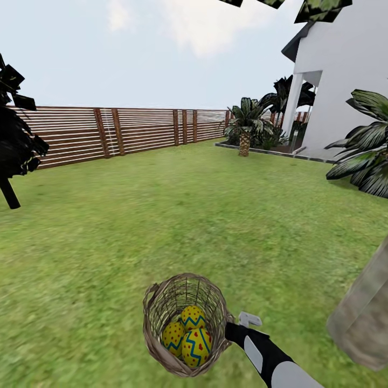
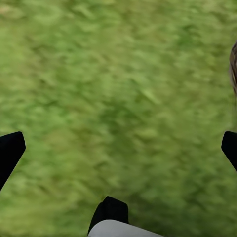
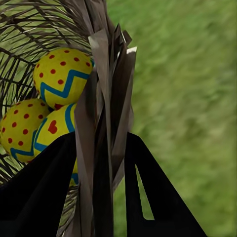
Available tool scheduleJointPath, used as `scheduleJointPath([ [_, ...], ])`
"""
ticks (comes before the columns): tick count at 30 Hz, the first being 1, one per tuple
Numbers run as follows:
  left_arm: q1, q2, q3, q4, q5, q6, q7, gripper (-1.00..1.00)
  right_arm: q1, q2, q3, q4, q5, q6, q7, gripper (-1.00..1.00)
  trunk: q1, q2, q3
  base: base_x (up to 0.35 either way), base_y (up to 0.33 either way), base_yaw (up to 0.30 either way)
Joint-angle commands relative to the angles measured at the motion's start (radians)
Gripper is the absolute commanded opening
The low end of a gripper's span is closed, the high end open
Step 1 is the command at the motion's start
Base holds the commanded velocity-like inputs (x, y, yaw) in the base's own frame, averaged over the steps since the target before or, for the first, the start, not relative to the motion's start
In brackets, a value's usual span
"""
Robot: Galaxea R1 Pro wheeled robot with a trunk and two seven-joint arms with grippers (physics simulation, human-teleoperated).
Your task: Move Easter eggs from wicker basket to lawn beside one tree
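Note:
The wicker basket (image 1: pixel 157 302) sits tilted low in the head view over the lawn (image 1: pixel 161 215). Three Easter eggs lie inside it: one (image 1: pixel 193 317) at the back, one (image 1: pixel 173 337) to the left, one (image 1: pixel 196 346) in front. My right gripper (image 1: pixel 230 328) is shut on the basket's right wall. In the right wrist view its dark fingers (image 3: pixel 47 177) pinch the woven wall (image 3: pixel 106 74), with the eggs (image 3: pixel 61 79) just inside. My left gripper (image 2: pixel 121 143) hangs open over bare grass (image 2: pixel 118 89). A mottled grey-brown tree trunk (image 1: pixel 361 318) rises close on the right.
A brown slatted fence (image 1: pixel 108 132) runs along the far side. A white house (image 1: pixel 345 81) stands at the back right, with a short palm (image 1: pixel 245 129) before it. Broad-leafed plants (image 1: pixel 366 156) crowd the right edge, and a dark shrub (image 1: pixel 13 140) marks the left edge.

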State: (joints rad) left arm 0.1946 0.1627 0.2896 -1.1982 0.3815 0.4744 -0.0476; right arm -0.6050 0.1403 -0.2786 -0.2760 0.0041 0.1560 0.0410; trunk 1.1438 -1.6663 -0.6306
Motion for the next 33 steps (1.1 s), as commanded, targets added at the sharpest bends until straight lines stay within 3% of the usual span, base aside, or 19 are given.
scheduleJointPath([
  [1,0.0,0.0,0.002,-0.001,0.004,0.006,-0.003,1.0,0.0,0.001,-0.008,-0.003,-0.004,0.006,0.005,-1.0,0.004,-0.008,-0.004,0.0,0.0,0.0],
  [33,0.0,0.0,0.002,-0.001,0.004,0.006,-0.003,1.0,0.0,0.001,-0.008,-0.003,-0.004,0.005,0.007,-1.0,0.127,-0.232,-0.104,0.0,0.0,0.0],
])
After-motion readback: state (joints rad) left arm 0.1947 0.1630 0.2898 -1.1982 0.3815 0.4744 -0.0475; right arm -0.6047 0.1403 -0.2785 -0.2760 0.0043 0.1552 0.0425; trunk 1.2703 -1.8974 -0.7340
